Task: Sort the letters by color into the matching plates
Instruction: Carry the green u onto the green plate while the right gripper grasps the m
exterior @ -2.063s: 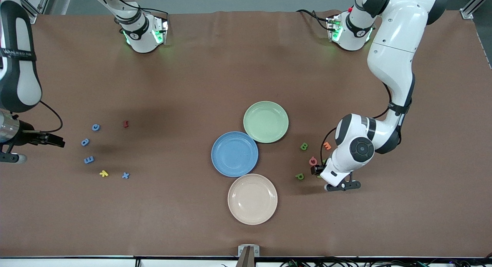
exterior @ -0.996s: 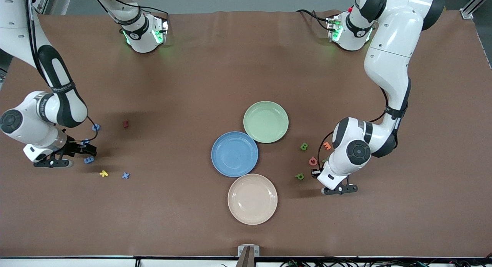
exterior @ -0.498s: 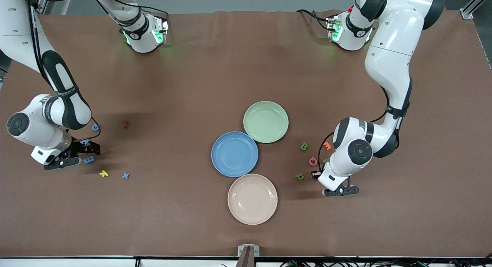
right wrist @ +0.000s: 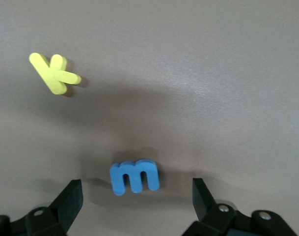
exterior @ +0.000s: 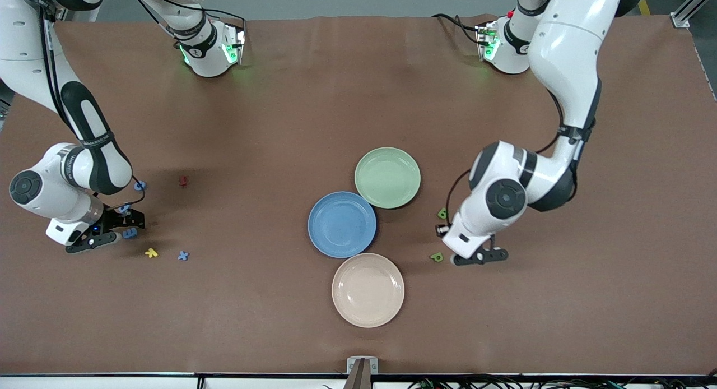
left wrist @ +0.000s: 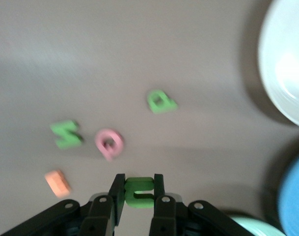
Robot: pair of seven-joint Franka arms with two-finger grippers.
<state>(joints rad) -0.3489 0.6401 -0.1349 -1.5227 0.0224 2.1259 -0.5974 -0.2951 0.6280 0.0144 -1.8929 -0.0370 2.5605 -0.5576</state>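
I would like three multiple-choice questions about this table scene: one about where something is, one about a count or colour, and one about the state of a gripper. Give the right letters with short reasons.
1. Which plate is nearest to the front camera?
A. cream plate
B. blue plate
C. green plate

2. How many plates have a letter in them?
A. two
B. none
C. one

3. What is the left gripper doing?
A. open over the green plate
B. shut on a yellow letter
C. shut on a green letter

Answers:
1. A, it lies lowest in the front view.
2. B, all three plates are bare; the letters lie on the table.
3. C, the left wrist view shows the green letter clamped between its fingers. The right gripper is open around a blue letter on the table.
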